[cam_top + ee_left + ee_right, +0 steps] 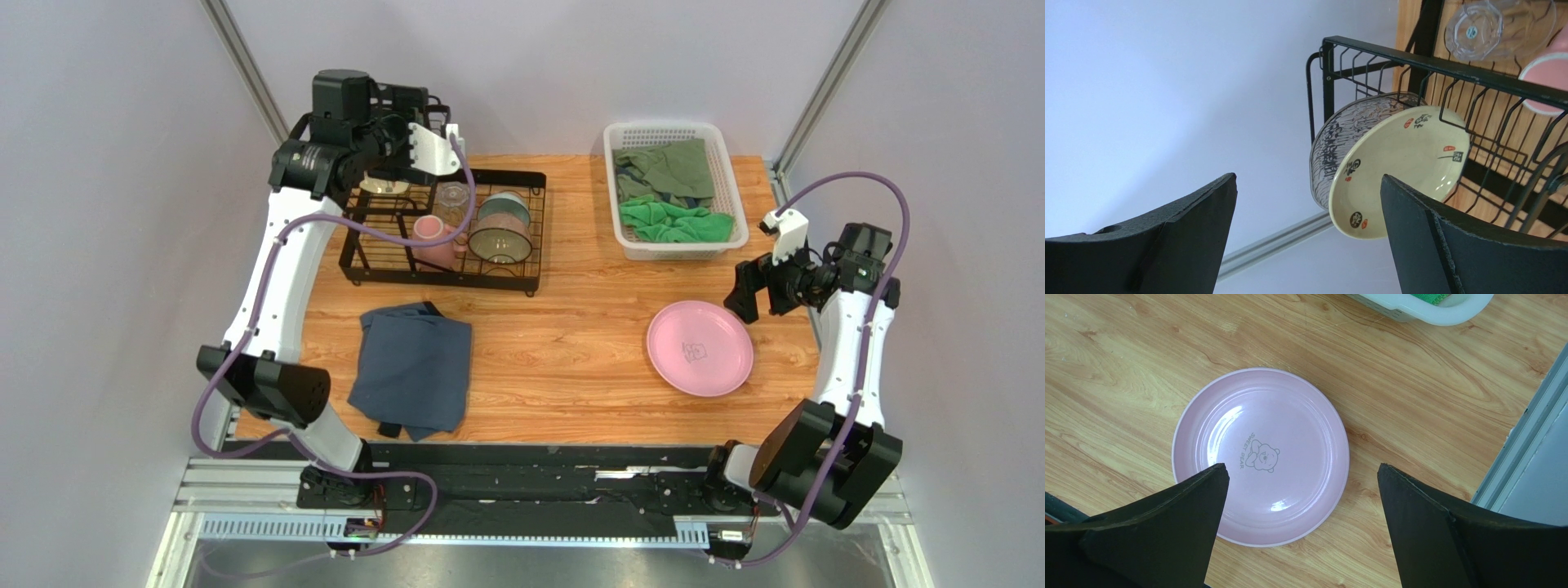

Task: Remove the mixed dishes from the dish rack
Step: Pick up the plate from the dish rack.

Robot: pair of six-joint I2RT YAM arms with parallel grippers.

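At the left end of the black wire dish rack [368, 272], the left pincer [1308, 179] hangs released, its fingers spread before the cream plate [1401, 171] standing in the slots. The pink mug [432, 233], clear glass [454, 196] and teal-lined bowl [501, 233] sit in the rack. On the table [564, 355], the pink plate [1260, 456] lies flat beneath the released right pincer [1301, 471].

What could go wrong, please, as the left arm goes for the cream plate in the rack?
1. The cream plate stands just in front of a grey dish with a dark pattern; the open left gripper could pinch both or knock that dish over.
2. The dish rack wires run close around the plate's rim, so a finger may snag on them, or the plate may catch when lifted.
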